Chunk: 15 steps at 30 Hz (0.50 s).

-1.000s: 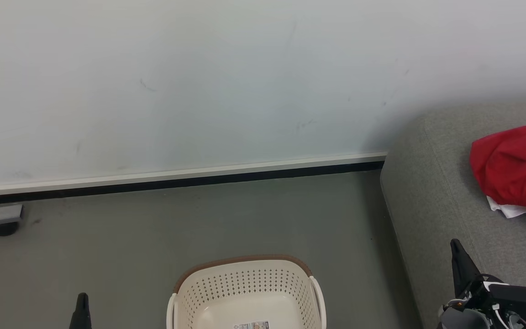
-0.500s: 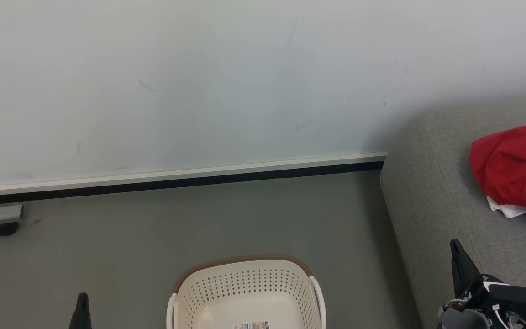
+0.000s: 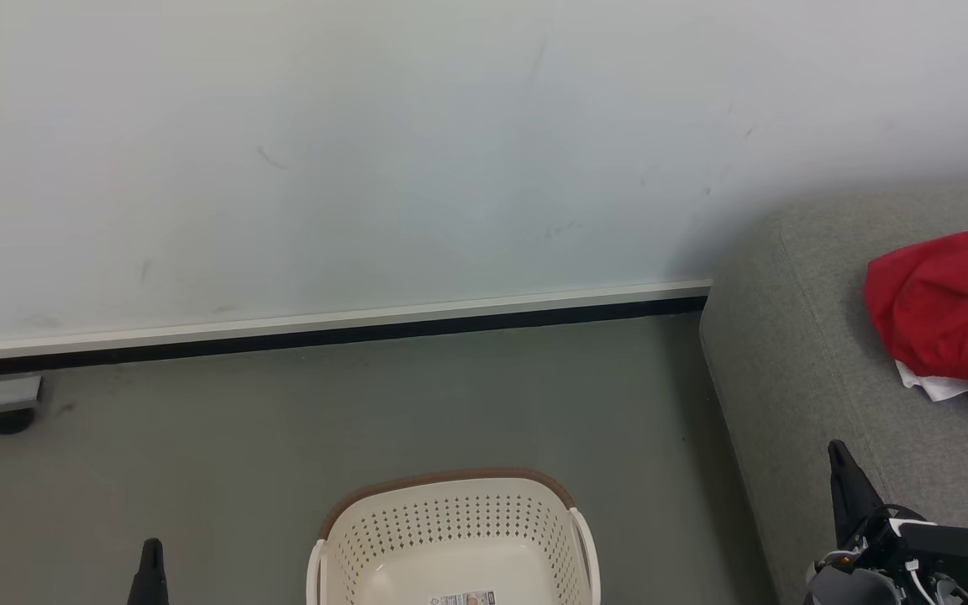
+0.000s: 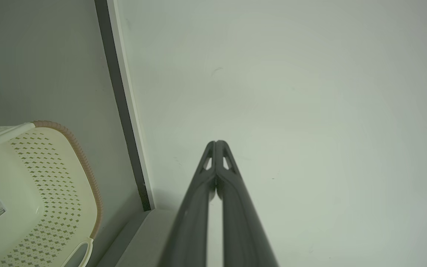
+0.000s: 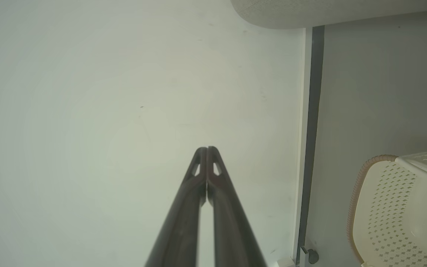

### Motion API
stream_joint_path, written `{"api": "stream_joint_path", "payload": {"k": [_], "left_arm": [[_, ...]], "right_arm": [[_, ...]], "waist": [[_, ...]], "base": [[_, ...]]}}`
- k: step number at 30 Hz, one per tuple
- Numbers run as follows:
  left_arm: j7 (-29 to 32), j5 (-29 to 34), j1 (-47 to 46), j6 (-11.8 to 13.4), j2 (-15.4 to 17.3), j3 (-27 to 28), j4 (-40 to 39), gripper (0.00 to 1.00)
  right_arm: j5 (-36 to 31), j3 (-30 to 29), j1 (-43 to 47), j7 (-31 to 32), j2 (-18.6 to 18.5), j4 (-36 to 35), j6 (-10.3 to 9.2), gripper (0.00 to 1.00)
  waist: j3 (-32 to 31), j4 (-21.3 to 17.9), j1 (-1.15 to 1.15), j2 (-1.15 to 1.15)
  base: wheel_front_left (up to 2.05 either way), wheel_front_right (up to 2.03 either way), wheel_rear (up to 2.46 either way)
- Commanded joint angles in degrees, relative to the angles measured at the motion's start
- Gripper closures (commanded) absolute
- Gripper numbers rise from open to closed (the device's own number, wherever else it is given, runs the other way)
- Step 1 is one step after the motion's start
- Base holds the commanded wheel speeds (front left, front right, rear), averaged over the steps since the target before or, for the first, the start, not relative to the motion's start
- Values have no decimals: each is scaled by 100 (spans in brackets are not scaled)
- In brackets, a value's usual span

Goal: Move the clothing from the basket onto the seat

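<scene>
Clothing [image 3: 946, 311] is found heaped on the seat [image 3: 786, 370], beyond the right tool [image 3: 837, 458]. The basket [image 3: 450, 521] is set on the floor [image 3: 282, 420] between it and the left tool [image 3: 150, 559]. Both are pinched closed, nothing gripped.

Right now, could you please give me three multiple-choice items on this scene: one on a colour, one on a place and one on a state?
1. What colour is the rim of the basket? A brown; B blue; C black.
2. Where does the clothing lie? A in the basket; B on the seat; C on a table.
3. How do the left gripper and the right gripper stand? A both shut; B both open; C one open, one shut.
Answers: 1 A, a brown band tops the cream wall; 2 B, the red and white heap rests on the grey cushion; 3 A, each wrist view shows the jaws pressed together.
</scene>
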Motion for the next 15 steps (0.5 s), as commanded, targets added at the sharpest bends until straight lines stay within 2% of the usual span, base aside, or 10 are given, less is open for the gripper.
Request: {"api": "stream_joint_path", "payload": {"k": [1, 15], "left_arm": [[12, -13, -33, -10, 3, 24, 26, 100], [11, -14, -33, -10, 3, 24, 26, 100]], "right_arm": [[-33, -3, -51, 28, 17, 3, 2, 100], [-54, -24, -53, 44, 27, 3, 2, 100]], "waist": [[0, 0, 0, 0], [0, 0, 0, 0]], "base": [[0, 0, 0], [0, 0, 0]]}}
